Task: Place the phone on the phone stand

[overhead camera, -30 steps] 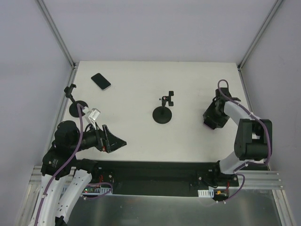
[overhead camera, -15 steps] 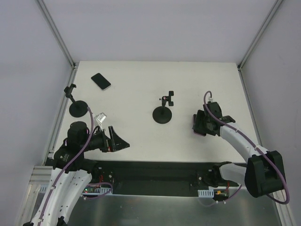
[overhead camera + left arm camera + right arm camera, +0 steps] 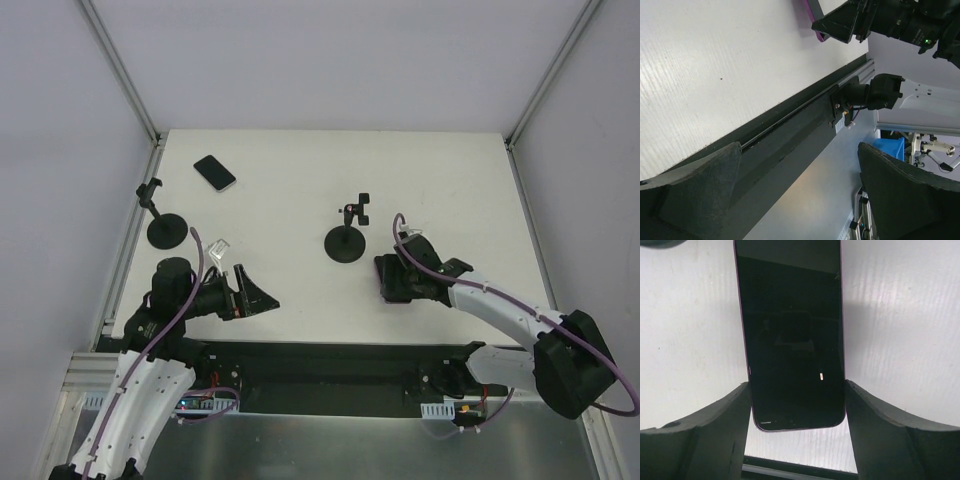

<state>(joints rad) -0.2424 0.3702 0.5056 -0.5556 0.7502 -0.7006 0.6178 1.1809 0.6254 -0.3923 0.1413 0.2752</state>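
Our right tool [image 3: 392, 279] is clamped on the phone [image 3: 792, 340]. In the right wrist view its two fingers [image 3: 715, 435] press against the phone's long edges close to one end. The dark screen faces the camera, and a thin purple rim shows along the sides. The rest of the phone runs out past the top of that view. We cannot tell whether the phone touches the white surface [image 3: 300, 170] or hangs just above it.

From above, this tool and the phone sit just right of the phone stand [image 3: 347, 241] and slightly nearer, close to it but apart. The stand is upright near the middle of the surface, on a round black base.

Our left tool [image 3: 253, 296] has its fingers spread wide apart. It is at the near left, pointing right along the near edge.

A second phone [image 3: 214, 172] lies flat at the far left. A second stand [image 3: 165, 227] is upright by the left edge, between that phone and our left arm.
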